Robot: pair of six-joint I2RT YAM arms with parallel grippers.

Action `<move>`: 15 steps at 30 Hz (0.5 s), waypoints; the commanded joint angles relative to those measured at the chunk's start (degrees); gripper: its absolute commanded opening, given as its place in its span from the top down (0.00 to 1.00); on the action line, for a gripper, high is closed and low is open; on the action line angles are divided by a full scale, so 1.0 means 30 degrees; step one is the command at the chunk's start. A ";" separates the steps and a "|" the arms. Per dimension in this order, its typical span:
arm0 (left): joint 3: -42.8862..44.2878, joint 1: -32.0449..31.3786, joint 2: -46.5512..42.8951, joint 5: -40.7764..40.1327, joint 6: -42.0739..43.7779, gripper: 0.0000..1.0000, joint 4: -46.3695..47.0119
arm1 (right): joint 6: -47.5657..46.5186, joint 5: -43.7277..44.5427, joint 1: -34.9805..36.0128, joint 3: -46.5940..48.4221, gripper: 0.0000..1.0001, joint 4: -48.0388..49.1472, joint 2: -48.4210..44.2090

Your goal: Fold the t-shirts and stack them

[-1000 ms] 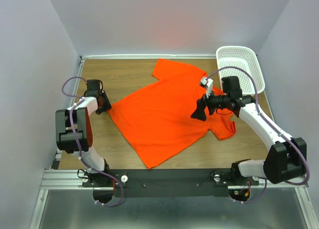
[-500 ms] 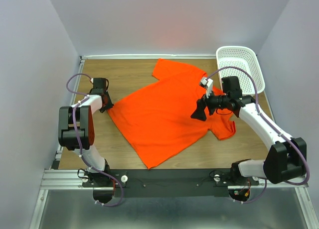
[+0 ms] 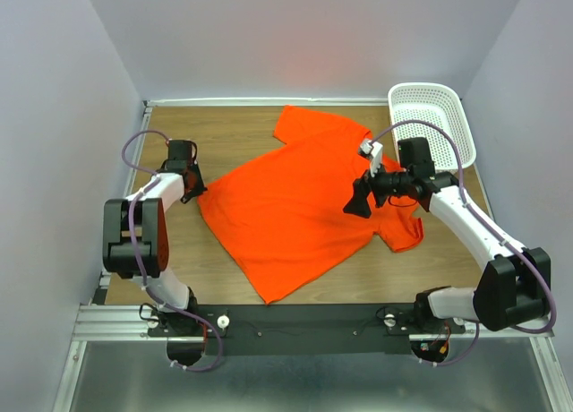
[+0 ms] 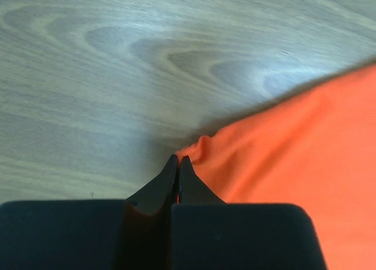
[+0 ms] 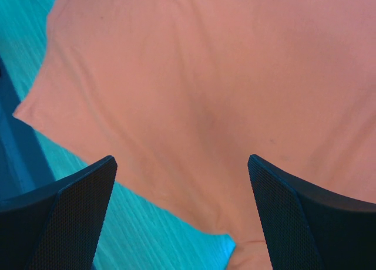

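Observation:
A bright orange t-shirt [image 3: 295,206] lies spread flat and askew on the wooden table [image 3: 224,134]. My left gripper [image 3: 194,188] sits at the shirt's left corner, low on the table. In the left wrist view this gripper [image 4: 178,158] is shut, with the bunched corner of the t-shirt [image 4: 294,141] pinched between its tips. My right gripper [image 3: 356,201] hovers over the right part of the shirt near the sleeve. The right wrist view shows that gripper [image 5: 182,164] wide open, with the t-shirt [image 5: 205,76] and its hem edge below and nothing between the fingers.
A white perforated basket [image 3: 425,89] stands at the back right corner, just behind the right arm. Walls close the table on the left, back and right. Bare wood shows left of the shirt and along the front edge [image 3: 206,269].
My left gripper has shut on the shirt's left corner after shifting slightly toward the back. The right arm has stayed still and open.

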 commanded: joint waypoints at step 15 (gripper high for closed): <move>-0.1180 0.0165 -0.4960 0.0976 0.0707 1.00 0.0242 | 0.0178 0.6440 -0.0073 0.7621 0.00 0.0336 1.0197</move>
